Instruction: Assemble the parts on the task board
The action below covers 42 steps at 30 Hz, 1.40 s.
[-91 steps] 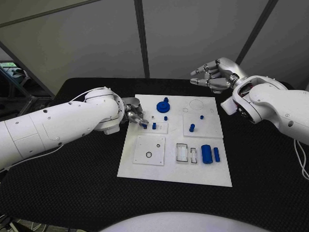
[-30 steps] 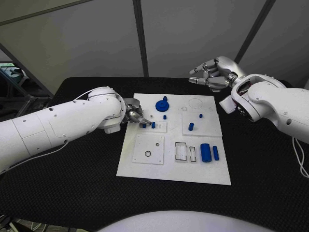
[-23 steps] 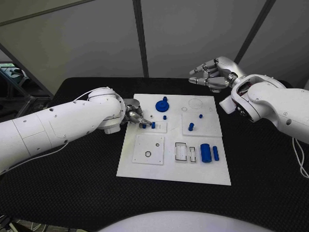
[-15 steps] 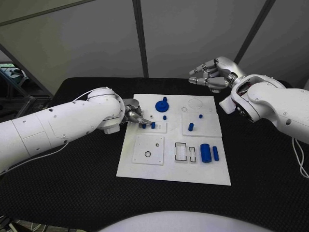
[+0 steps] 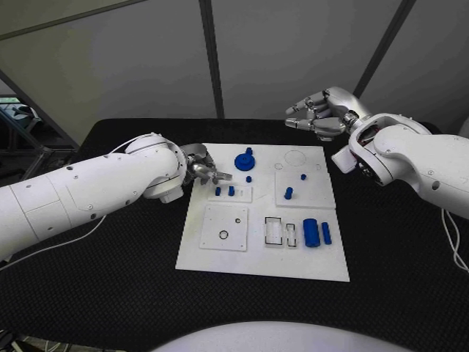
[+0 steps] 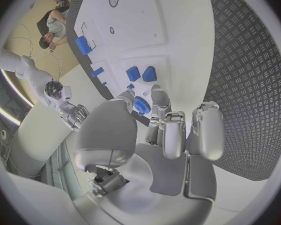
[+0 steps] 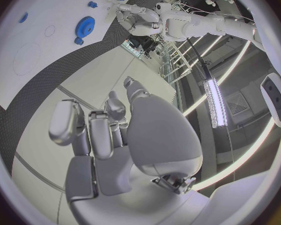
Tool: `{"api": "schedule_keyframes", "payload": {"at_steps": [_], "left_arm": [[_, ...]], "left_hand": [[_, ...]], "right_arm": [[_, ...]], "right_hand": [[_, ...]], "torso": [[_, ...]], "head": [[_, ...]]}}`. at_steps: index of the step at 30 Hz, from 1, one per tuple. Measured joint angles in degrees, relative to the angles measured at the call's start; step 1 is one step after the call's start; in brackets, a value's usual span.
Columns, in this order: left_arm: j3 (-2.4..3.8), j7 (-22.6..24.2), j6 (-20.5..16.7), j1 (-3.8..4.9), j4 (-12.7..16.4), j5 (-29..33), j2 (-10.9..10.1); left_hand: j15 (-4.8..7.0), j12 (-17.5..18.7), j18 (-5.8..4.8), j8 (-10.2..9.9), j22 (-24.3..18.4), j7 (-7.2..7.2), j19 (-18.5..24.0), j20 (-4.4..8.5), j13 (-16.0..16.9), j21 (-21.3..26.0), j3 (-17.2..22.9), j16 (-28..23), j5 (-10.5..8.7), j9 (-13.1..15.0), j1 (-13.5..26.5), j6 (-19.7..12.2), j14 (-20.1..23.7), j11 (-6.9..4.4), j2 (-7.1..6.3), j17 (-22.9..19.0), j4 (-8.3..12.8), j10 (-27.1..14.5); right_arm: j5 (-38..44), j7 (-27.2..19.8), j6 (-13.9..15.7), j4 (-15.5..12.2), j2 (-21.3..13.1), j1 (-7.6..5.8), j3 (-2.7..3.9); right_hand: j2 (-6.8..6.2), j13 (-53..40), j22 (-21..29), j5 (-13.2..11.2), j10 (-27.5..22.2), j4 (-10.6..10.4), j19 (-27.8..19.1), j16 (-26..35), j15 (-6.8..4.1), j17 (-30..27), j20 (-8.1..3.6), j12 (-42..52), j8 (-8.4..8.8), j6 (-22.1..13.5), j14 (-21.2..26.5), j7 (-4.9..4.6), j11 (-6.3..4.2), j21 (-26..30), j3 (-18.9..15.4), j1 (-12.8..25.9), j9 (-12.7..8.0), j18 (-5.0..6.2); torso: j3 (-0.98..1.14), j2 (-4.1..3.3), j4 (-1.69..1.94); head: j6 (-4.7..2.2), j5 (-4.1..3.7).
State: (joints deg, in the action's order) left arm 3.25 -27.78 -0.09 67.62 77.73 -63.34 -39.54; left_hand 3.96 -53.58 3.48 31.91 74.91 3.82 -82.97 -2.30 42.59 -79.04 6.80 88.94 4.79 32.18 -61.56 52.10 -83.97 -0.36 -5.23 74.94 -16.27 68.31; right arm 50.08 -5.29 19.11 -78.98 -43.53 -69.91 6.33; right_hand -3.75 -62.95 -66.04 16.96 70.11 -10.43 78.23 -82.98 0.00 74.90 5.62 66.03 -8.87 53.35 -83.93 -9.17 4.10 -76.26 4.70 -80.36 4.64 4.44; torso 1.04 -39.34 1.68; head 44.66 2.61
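The white task board [image 5: 261, 257] lies in the middle of the table. My left hand [image 5: 204, 171] hovers at the board's far left edge and holds nothing, its fingers loosely apart. Just in front of its fingertips two small blue pegs [image 5: 224, 191] stand side by side in a small oblong plate. In the left wrist view the same pegs [image 6: 141, 74] show past my left hand [image 6: 159, 130], with the blue gear [image 6: 139, 105] behind the fingers. The gear [image 5: 244, 162] sits at the board's far side. My right hand [image 5: 319, 114] hangs empty in the air beyond the board's far right corner.
Another blue peg [image 5: 289, 193] stands mid-board, and two blue cylinders [image 5: 317, 232] lie near the right edge beside rectangular slots [image 5: 275, 231]. A square plate with a ring [image 5: 225, 228] lies on the board's left. The black table [image 5: 97, 279] surrounds the board.
My left hand has moved a little away from the left blue peg, still standing in the small plate, toward the board's far edge. My right hand has stayed still.
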Motion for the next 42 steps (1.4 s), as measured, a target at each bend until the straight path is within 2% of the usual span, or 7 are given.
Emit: {"api": "schedule_keyframes", "payload": {"at_steps": [7,9,12,17,30,35,42], "left_arm": [[0.25,3.1,-3.9,0.00,0.2,2.3,-0.2],[0.28,4.6,-4.9,0.00,0.2,2.9,-0.2],[0.30,7.9,-6.8,0.01,0.3,3.5,-0.1],[0.27,15.5,-10.6,0.02,-0.1,2.8,1.4],[-2.37,26.7,-13.1,0.00,-3.2,-13.1,5.7],[-2.69,27.3,-12.7,-0.04,-4.8,-17.7,7.1],[-2.76,27.2,-11.8,-0.05,-6.6,-21.9,8.4]], "left_hand": [[-2.16,5.4,0.10,-2.0,-9.5,2.32,10.6,-1.79,-5.5,16.4,0.3,-12.8,0.29,-2.1,-5.7,-3.8,1.9,2.26,0.97,-2.4,0.7,-7.5],[-3.20,7.3,7.29,-2.8,-18.7,3.40,17.9,-2.71,-6.8,27.8,0.7,-22.5,0.29,-3.0,-7.5,-5.5,7.3,3.39,0.86,-10.6,1.0,-10.9],[-5.38,11.2,7.14,-4.6,-26.9,5.53,25.2,-4.65,-9.8,39.4,1.7,-40.1,0.29,-5.2,-12.2,-8.2,19.5,5.58,0.29,-25.9,3.0,-17.1],[-6.61,17.1,7.14,-7.5,-31.6,6.41,27.0,-5.92,-15.9,45.9,6.0,-46.4,0.28,-9.3,-21.6,-9.5,23.3,6.83,-0.97,-32.1,7.4,-21.5],[-5.00,25.5,7.14,-14.1,-29.1,4.47,18.6,-4.61,-28.6,41.4,9.6,-34.4,0.28,-19.1,-23.2,-3.4,13.3,5.55,-4.10,-29.5,9.7,-15.9],[-4.61,27.2,4.48,-15.4,-18.1,4.02,11.5,-4.13,-31.3,28.3,10.4,-23.5,0.28,-21.2,-22.4,-1.5,7.6,5.29,-4.90,-20.7,9.9,-14.6],[-4.11,28.8,4.39,-16.4,-8.7,3.44,6.0,-3.66,-33.3,17.3,11.0,-16.8,0.28,-22.7,-22.0,-0.4,3.3,4.75,-5.33,-14.6,9.9,-14.1]], "right_arm": [[0.0,0.0,0.0,0.0,0.0,0.00,0.00],[0.0,0.0,0.0,0.1,0.0,0.00,0.00],[0.0,0.0,0.0,0.1,0.0,0.00,0.00],[0.0,0.0,0.0,0.1,0.0,0.00,0.00],[0.1,-0.1,0.0,0.0,0.1,0.00,0.00],[0.2,-0.1,0.0,-0.1,0.1,0.00,0.00],[0.3,-0.1,0.0,-0.1,0.2,0.00,0.00]], "right_hand": [[0.00,0.0,0.0,0.0,0.0,0.0,0.0,0.0,0.00,0.0,0.00,0.0,0.00,0.0,0.0,0.00,0.00,0.0,0.0,0.0,0.0,0.00],[0.00,0.0,0.0,0.0,0.0,0.0,0.0,0.0,0.00,0.0,0.00,0.0,0.00,0.0,0.0,0.00,0.00,0.0,0.0,0.0,0.0,0.00],[0.00,0.0,0.0,0.0,0.0,0.0,0.0,0.0,0.00,0.0,0.00,0.0,0.00,0.0,0.0,0.00,0.00,0.0,0.0,0.0,0.0,0.00],[0.00,0.0,0.0,0.0,0.0,0.0,0.0,0.0,0.00,0.0,0.00,0.0,0.00,0.0,0.0,0.00,0.00,0.0,0.0,0.0,-0.1,0.00],[0.00,0.1,0.0,0.0,0.0,0.0,0.0,0.0,0.00,0.0,0.00,0.0,0.00,0.0,0.0,0.00,0.00,0.0,0.0,0.0,-0.1,0.00],[0.00,0.1,0.0,0.0,0.0,0.0,0.0,0.0,0.00,0.0,0.00,0.0,0.00,0.0,0.0,0.00,0.00,0.0,0.0,0.0,-0.1,0.00],[0.00,0.1,0.0,0.0,0.0,0.0,0.0,0.0,0.00,0.0,0.00,0.0,0.00,0.0,0.0,0.00,0.00,0.0,0.0,0.0,-0.1,0.00]], "torso": [[0.02,0.00,0.00],[0.03,0.00,0.01],[0.03,0.01,0.01],[0.04,0.01,0.01],[0.02,-0.04,-0.03],[0.01,-0.05,-0.03],[0.04,-0.05,-0.03]], "head": [[-0.04,0.00],[-0.12,-0.07],[-0.24,-0.37],[-0.59,-0.82],[-0.91,-1.34],[-0.99,-1.41],[-1.05,-1.51]]}}
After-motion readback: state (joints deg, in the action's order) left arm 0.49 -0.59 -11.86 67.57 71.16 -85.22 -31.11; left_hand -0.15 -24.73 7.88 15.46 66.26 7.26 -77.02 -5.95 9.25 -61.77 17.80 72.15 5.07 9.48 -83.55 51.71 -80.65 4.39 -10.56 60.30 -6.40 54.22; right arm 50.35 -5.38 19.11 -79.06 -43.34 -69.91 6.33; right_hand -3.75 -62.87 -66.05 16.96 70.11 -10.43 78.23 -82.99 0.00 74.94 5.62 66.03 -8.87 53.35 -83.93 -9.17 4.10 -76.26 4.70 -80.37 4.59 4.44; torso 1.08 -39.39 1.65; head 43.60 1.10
